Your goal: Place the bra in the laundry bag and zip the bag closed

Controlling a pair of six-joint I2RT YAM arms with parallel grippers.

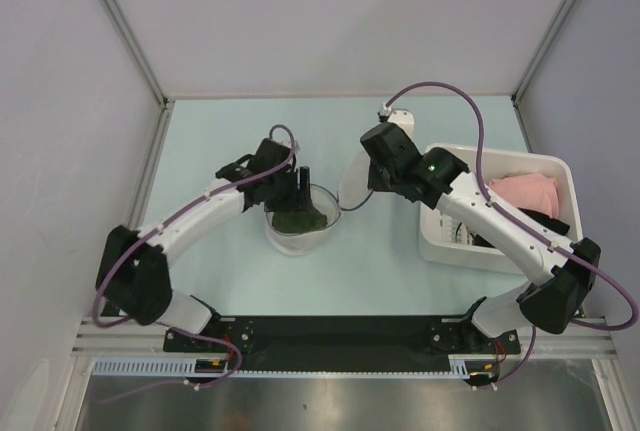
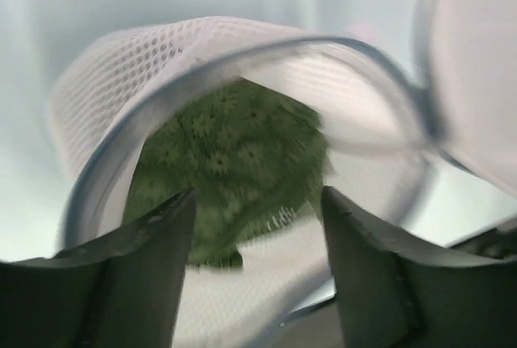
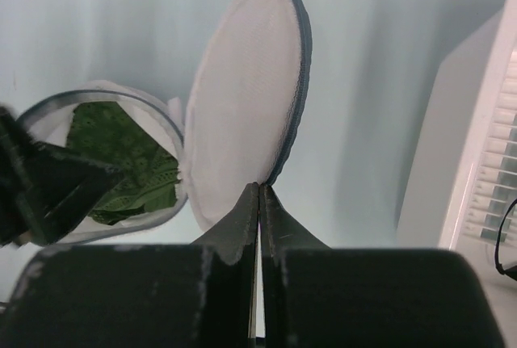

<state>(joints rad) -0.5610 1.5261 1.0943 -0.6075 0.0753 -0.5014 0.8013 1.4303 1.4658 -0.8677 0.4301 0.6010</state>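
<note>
— On the left of the counter (image 1: 250, 271), what is the left pincer (image 2: 257, 259) doing?

— It stands parted, gripping nothing, poised at the mouth of the laundry bag (image 2: 161, 94). The bra (image 2: 234, 154) lies bunched inside the pouch, just beyond its fingers.

— And further right?

— The bag's round lid flap (image 3: 246, 98) stands on edge just right of the open mouth, joined to it at its low side. The right pincer (image 3: 258, 194) is clenched on the flap's dark rim.

— So the closing move?

— I judge the flap must swing leftward over the mouth. The right arm holds it, but the left pincer sits in that path and should clear out first. The zipper pull I cannot make out.

— Farthest right?

— A white bin (image 1: 432, 236), well apart from the bag.
</note>
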